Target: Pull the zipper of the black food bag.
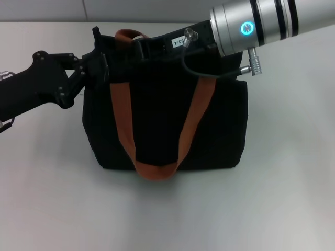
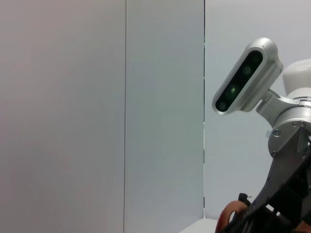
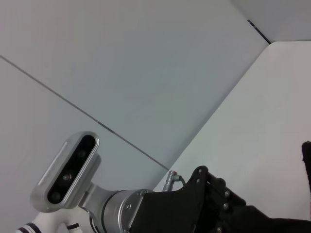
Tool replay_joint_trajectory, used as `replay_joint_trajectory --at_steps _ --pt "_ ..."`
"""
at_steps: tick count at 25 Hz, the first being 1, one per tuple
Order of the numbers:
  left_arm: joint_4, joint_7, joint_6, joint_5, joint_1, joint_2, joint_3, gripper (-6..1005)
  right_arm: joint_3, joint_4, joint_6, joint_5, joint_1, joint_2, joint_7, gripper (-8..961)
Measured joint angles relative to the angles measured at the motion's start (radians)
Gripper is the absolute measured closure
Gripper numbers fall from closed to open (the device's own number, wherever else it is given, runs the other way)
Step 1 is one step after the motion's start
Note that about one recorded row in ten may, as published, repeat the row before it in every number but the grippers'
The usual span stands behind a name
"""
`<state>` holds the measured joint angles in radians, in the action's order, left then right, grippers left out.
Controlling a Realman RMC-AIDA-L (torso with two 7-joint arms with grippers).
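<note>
The black food bag stands upright on the white table, its rust-orange strap handle hanging down the front. My left gripper is at the bag's top left corner, touching its edge. My right gripper reaches in from the right along the bag's top edge, beside the rear orange handle. The zipper is hidden behind the grippers. The left wrist view shows the right arm's wrist camera and a bit of orange strap. The right wrist view shows the left gripper's black linkage.
The white table spreads in front of and beside the bag. A pale panelled wall stands behind the table. The right arm's silver wrist hangs over the bag's top right.
</note>
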<state>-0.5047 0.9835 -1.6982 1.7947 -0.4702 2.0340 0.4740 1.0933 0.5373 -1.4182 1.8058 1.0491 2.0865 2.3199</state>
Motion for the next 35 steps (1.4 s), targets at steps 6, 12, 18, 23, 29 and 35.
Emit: replay_joint_trajectory --at_steps 6,12,18,23,29,35 --pt "-0.003 0.048 0.025 -0.011 -0.018 0.005 -0.001 947 0.002 0.002 0.002 -0.025 -0.006 0.001 -0.017 138" --pt "-0.01 0.097 0.034 -0.012 -0.036 -0.003 -0.001 945 0.002 0.003 0.003 -0.04 -0.008 0.001 -0.025 137" --pt "-0.012 0.11 0.03 -0.011 -0.041 -0.007 0.006 943 -0.003 0.003 0.009 -0.041 -0.017 0.001 -0.026 137" --pt "-0.012 0.106 0.026 -0.008 -0.039 -0.003 0.009 941 -0.005 -0.001 0.011 -0.046 -0.02 0.001 -0.027 137" --pt "-0.013 0.105 0.023 -0.01 -0.038 -0.004 0.022 939 0.009 -0.002 0.011 -0.064 -0.021 0.001 -0.028 136" --pt "-0.014 0.103 0.019 -0.011 -0.039 -0.002 0.034 936 0.011 -0.005 0.01 -0.064 -0.025 0.001 -0.028 148"
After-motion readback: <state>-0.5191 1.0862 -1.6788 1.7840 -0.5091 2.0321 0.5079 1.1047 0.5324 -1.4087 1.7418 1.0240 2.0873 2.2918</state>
